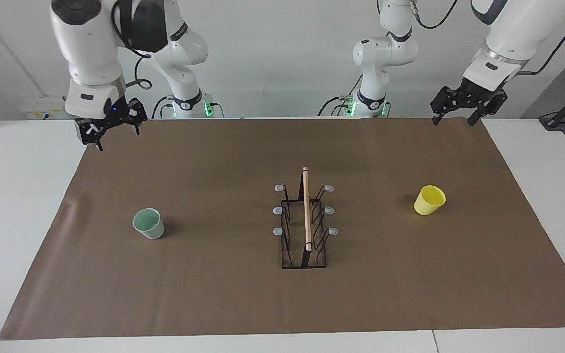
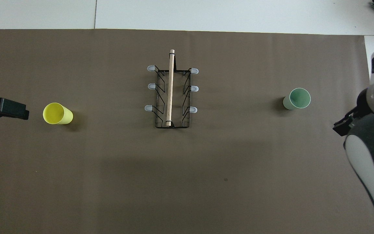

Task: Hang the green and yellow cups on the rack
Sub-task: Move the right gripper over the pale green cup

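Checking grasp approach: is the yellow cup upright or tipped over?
Upright. The yellow cup stands on its base on the brown mat, its open mouth facing up in both views; its inside looks empty.

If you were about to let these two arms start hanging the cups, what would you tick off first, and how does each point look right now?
1. Green cup upright, mouth up, standing free on the brown mat: ok.
2. Yellow cup within easy pick-up: not ok, it is tilted.
3. Rack has room: ok, none of its six prongs carries a cup.
4. Right hand ready: ok, open and holding nothing, up in the air over the mat's corner at the robots' edge.
5. Left hand ready: ok, open and holding nothing, over the mat's edge by its own base.
6. Way from each cup to the rack: ok, only bare mat between them.
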Tool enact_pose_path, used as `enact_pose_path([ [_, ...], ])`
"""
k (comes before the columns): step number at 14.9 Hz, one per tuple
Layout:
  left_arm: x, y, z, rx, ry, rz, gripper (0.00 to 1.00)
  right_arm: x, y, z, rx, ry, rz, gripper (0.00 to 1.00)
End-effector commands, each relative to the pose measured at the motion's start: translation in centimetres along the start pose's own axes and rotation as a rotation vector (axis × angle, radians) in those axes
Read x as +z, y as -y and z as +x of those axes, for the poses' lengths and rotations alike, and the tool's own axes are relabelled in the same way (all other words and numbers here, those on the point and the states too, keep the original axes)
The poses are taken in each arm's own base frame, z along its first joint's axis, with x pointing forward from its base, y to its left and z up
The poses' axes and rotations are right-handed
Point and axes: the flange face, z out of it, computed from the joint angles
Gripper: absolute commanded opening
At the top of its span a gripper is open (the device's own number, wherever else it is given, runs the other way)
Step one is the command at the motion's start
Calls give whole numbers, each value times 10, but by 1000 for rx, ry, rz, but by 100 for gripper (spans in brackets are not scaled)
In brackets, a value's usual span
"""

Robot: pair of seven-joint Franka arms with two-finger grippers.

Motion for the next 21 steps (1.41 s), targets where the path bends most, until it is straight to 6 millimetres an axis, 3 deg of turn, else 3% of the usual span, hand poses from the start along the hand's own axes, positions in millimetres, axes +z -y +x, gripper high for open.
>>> enact_pose_path([
  [1,-1,0,-5,1,-6,14,100,26,14,24,-138,60,-90,100],
  [4,-1,0,-5,1,-6,14,100,45,27,58,-358,168,-192,100],
  [6,-1,0,-5,1,-6,14,100,60,30,68,-438,236,-217,100],
  [10,-1,0,-5,1,-6,14,100,124,28,102,-567,356,-270,100],
  [12,-1,0,-5,1,-6,14,100,146,32,117,-607,367,-283,100],
  [15,-1,0,-5,1,-4,14,100,168,60,152,-626,395,-318,100],
  [19,-1,0,-5,1,-5,14,100,193,87,176,-664,428,-352,100],
  [21,-1,0,-5,1,-6,14,100,208,88,182,-704,462,-384,100],
])
